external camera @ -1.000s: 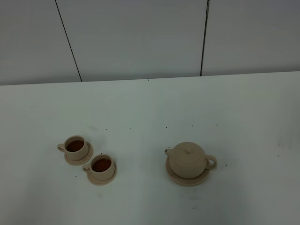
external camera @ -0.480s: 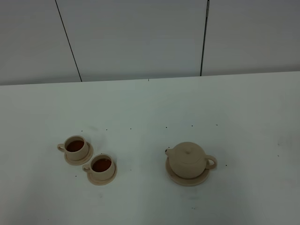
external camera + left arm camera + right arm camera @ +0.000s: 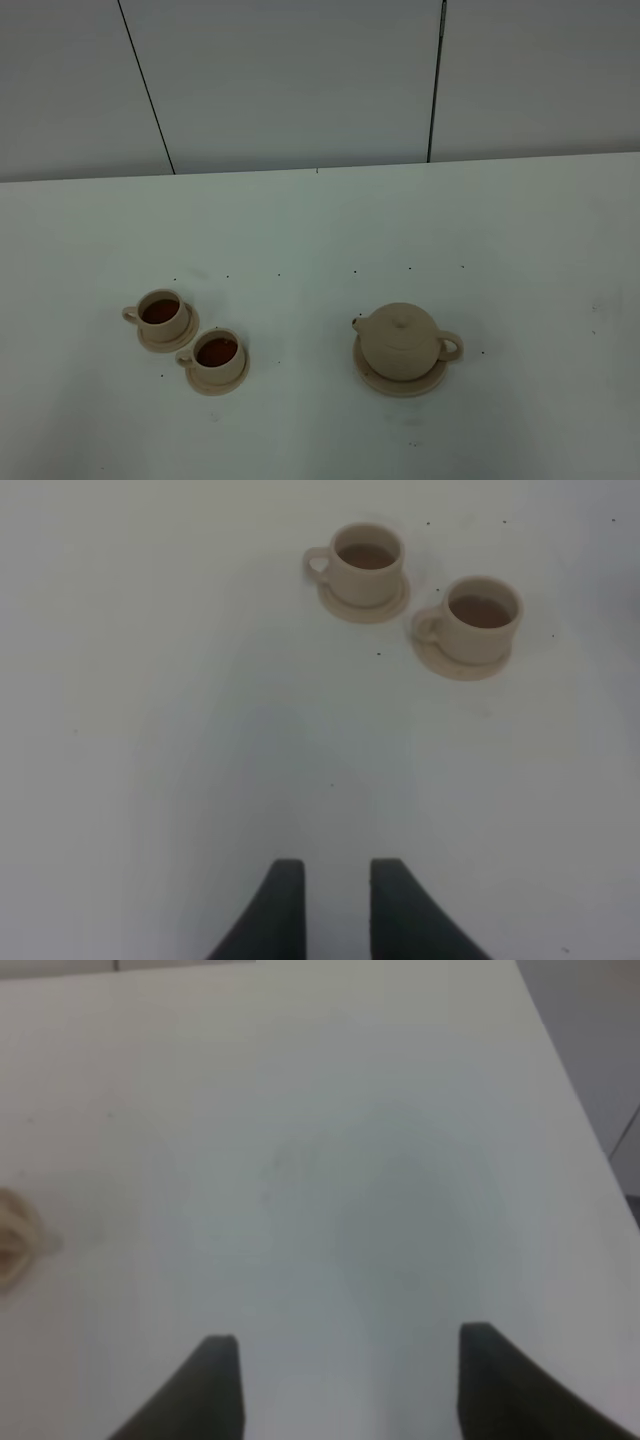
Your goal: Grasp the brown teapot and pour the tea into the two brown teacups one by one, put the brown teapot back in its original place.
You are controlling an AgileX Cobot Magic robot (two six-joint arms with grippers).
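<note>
The teapot (image 3: 400, 342) is sitting upright on its wide saucer (image 3: 374, 379) on the white counter (image 3: 320, 220), spout pointing to 9 o'clock and loop handle to 3 o'clock in the high view. Well apart from it, toward 9 o'clock, the two cups are standing on their small saucers, both showing dark tea inside. The far cup (image 3: 160, 313) is sitting at about 10 o'clock from the near cup (image 3: 216, 355), their saucers just touching.

The left gripper (image 3: 334, 905) is hanging over bare counter with its jaws narrow, only a slim gap between them, holding nothing; both cups are lying ahead of it in its wrist view. The right gripper (image 3: 348, 1380) is hovering with jaws spread wide and empty, with a tan edge of the crockery showing at the frame's border.
</note>
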